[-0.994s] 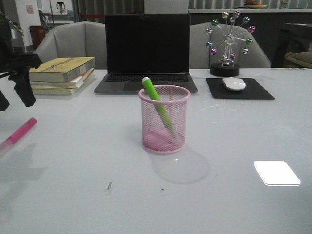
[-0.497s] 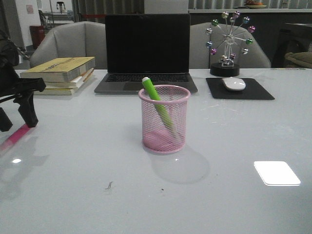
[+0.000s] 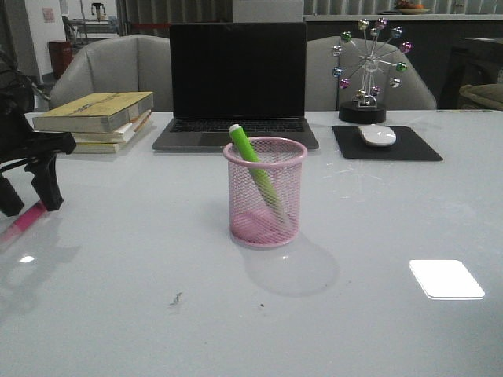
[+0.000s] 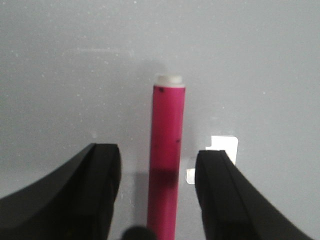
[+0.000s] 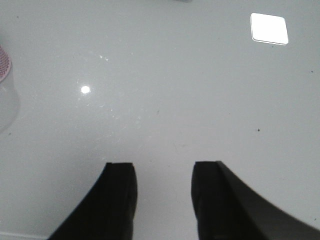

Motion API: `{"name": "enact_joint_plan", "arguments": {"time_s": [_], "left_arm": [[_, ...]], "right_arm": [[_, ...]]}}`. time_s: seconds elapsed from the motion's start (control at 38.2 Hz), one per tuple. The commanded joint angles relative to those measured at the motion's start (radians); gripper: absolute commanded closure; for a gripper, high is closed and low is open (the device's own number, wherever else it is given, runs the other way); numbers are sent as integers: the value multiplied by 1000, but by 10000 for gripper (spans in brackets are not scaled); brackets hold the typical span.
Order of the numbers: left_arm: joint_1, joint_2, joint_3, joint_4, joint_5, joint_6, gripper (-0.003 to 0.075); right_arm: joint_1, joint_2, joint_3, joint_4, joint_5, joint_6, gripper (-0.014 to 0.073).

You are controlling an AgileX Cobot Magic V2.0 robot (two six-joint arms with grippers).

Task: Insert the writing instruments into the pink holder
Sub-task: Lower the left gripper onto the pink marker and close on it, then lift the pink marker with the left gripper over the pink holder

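One green marker (image 3: 253, 166) stands in the pink holder (image 3: 265, 192); the left hand (image 4: 159, 170), spread, straddles the pink marker (image 4: 167, 155), ready to pinch

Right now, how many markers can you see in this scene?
2. The green marker stands tilted inside the pink holder. The pink marker lies on the table at far left, between the open jaws of the left gripper. None seem hidden.

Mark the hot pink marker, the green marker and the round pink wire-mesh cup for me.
Hot pink marker (image 4: 166, 150): left wrist view, mid-barrel.
Bright green marker (image 3: 242, 142): front view, part above the rim.
Round pink wire-mesh cup (image 3: 295, 200): front view, mesh wall on its right side.
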Motion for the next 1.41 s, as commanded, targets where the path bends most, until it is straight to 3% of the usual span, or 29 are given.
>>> {"name": "enact_joint_plan", "arguments": {"time_s": [0.0,0.18,0.6,0.94,1.39], "left_arm": [[-1,-29,-20,-15,8,-9,346],[-1,-10,-20,14,48,-9,498],[-1,23,-20,92,129,-9,631],[-13,0,-94,86,103,3,629],[-138,-245,-129,79,-235,106,629]], "right_arm": [[-8,-3,-26,-9,-59,-7,200],[-8,-3,-26,-9,-59,-7,200],[-8,-3,-26,-9,-59,-7,200],[-8,-3,-26,-9,-57,-7,200],[-8,-3,-26,-9,-51,-7,200]]}}
